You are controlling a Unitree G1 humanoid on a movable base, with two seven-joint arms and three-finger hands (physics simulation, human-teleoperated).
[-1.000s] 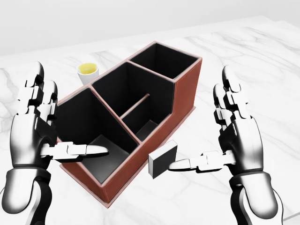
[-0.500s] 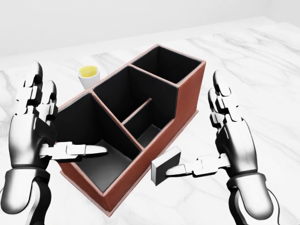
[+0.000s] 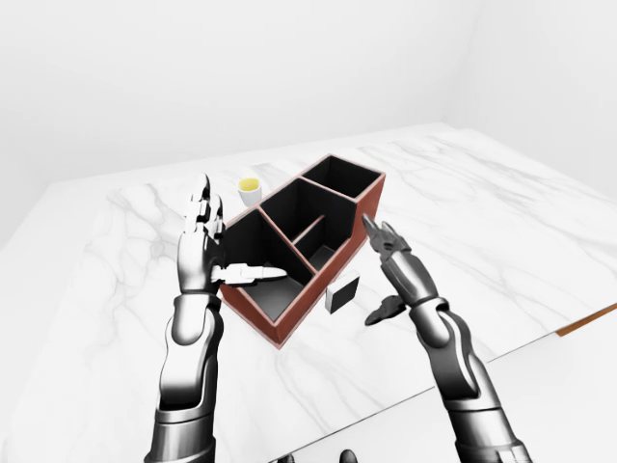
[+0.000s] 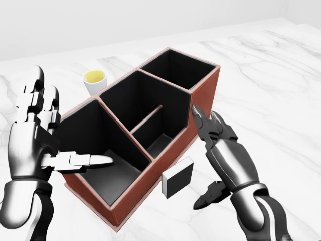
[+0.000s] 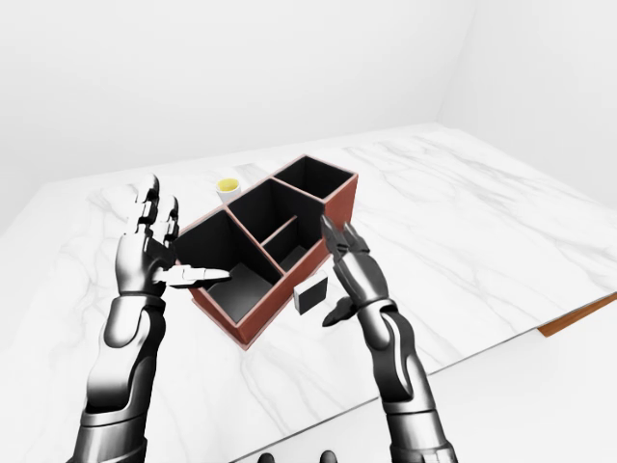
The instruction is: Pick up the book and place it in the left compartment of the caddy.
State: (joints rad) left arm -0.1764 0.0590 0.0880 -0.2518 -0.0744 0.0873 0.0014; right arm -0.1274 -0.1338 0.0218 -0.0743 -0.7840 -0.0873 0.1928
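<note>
The book [image 4: 178, 176], small and dark with a white page edge, stands on edge on the marble table just beside the caddy's outer wall. The red-brown caddy [image 4: 204, 98] has black compartments and lies diagonally in the head view; its left compartment [image 4: 103, 173] sits lower left. My right hand [image 4: 203, 159] hovers right of the book, open, its fingers pointing up towards the caddy wall and its thumb low. It is not touching the book. My left hand [image 4: 62, 131] is open at the caddy's left end, its thumb reaching over the left compartment's rim.
A white cup [image 4: 94, 80] with yellow contents stands just beyond the caddy at upper left. The marble table [image 3: 501, 222] ends at an edge at the lower right of the left-eye view, with a brown strip [image 3: 588, 318] past it.
My right hand has tilted over: its fingers swung from upright to pointing at the caddy, and its thumb came away from the book's right side. The book and left hand stayed put.
</note>
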